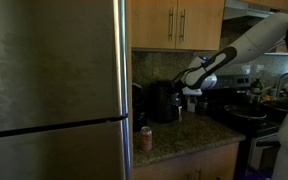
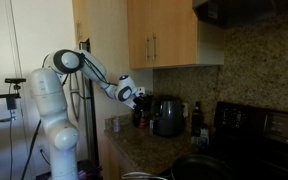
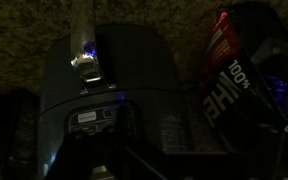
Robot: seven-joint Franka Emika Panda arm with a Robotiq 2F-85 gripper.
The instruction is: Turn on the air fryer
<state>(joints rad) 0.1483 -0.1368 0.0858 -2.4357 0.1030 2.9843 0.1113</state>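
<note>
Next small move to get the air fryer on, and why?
Probably ease the gripper closer to the air fryer: in both exterior views it hangs beside the fryer, seemingly short of contact, and the wrist view shows its panel untouched.

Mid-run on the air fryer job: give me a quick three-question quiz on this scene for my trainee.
1. True or false: the red can stands on top of the air fryer.
2. Multiple choice: in an exterior view, the gripper is nearest to: A) the air fryer, B) the stove, C) the fridge handle.
3. Short answer: in the wrist view, what lies to the right of the air fryer?

Key
1. False. The red can stands on the counter, in front of the air fryer.
2. A.
3. A red packet printed with "100%".
</note>
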